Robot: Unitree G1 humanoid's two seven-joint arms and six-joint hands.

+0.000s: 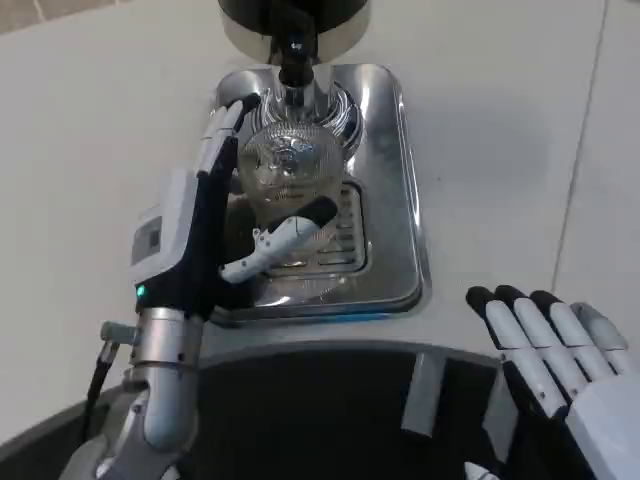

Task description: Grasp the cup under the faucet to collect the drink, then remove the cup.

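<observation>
Head view: your left hand (pixel 235 215) is raised over the steel drip tray (pixel 400 200), palm turned toward the clear cup (pixel 285 165). The cup stands on the tray directly beneath the black faucet (pixel 292 55) of the dispenser, which is why it sits so far back: the spout has to drain straight into its mouth. From your left hand, the cup is just ahead and to the inside, cradled in the open span of the fingers.

Left hand state: spread wide around the cup. The upper fingers (pixel 222 135) reach along the cup's far-left side and look to be touching or just beside the glass; the thumb-side finger (pixel 285 238) crosses in front of the cup's near wall, low, over the tray's grille. You cannot tell from this angle whether both sides press the glass, but the hand is opening and moving away, letting go of the cup. The cup stands upright.

Judgement: the wide side-on release suits a round, slippery glass wall and keeps the fingers clear of the spout above.

Your right hand (pixel 555 345) lies well apart, to the near right of the tray, well above the white worktop (pixel 100 130), fingers extended and together, holding nothing. It reads as waiting.
</observation>
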